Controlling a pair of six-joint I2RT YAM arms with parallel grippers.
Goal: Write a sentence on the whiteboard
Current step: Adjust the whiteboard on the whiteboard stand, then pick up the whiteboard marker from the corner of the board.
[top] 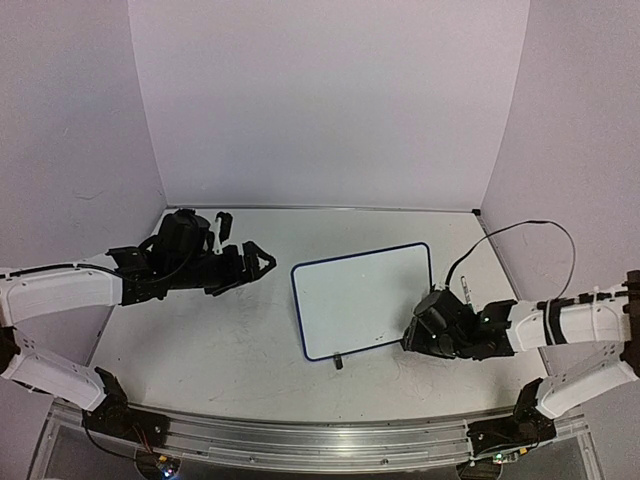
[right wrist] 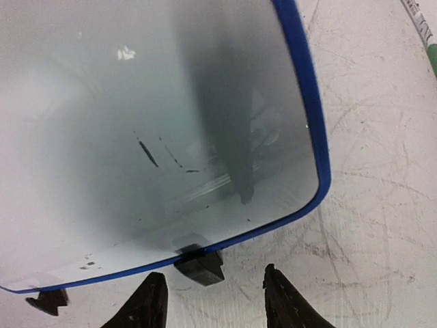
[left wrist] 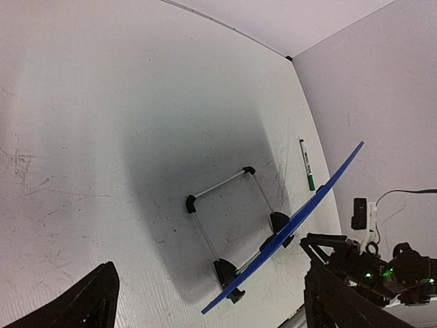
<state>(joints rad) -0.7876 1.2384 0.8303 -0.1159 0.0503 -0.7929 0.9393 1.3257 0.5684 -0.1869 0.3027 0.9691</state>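
Barely legible dark strokes (right wrist: 149, 154) low on the whiteboard (right wrist: 82, 102).

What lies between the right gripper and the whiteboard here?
Only a short strip of scuffed table. The right wrist view shows the open right gripper facing the lower rim of the whiteboard and its black foot, with nothing else between.
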